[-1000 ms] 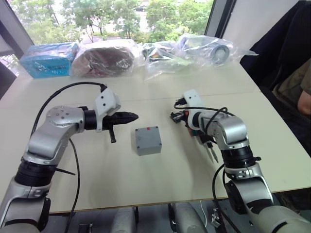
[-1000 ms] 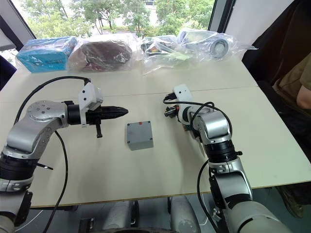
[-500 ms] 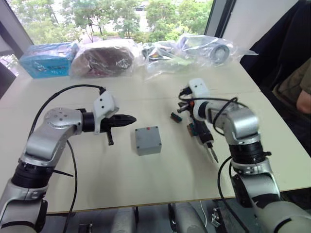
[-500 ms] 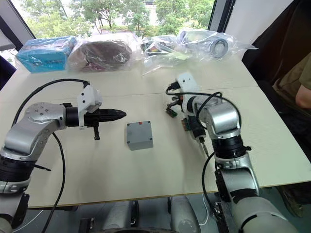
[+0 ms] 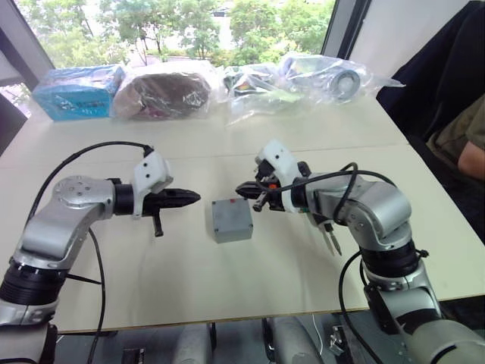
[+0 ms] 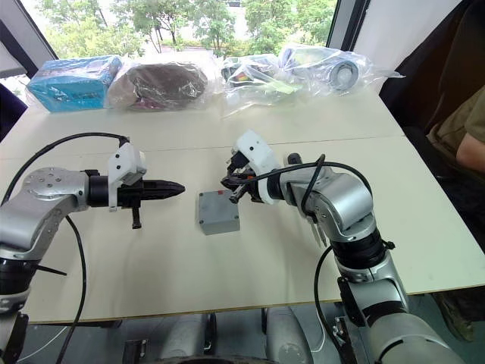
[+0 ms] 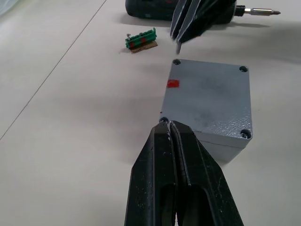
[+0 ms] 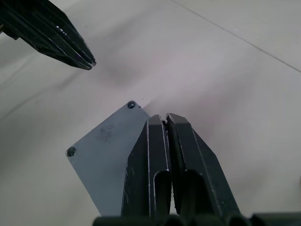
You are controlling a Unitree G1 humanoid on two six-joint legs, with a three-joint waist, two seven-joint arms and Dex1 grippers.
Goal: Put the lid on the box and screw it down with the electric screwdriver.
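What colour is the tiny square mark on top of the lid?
Red. The mark sits near one corner of the grey lid; the left wrist view shows it best.

I get bright daylight from the window [image 5: 189, 30] at the far side, and the trees outside are plainly green. The pale surface [image 5: 227, 273] is evenly lit, with only soft, faint shadows beside the box [image 5: 231, 220]. The plastic bags [image 5: 318, 76] along the far edge throw back small glints. In my wrist views the near black fingers [image 7: 181, 188] are fairly sharp, and so is the lid [image 7: 209, 99], its grey top under a mild sheen.
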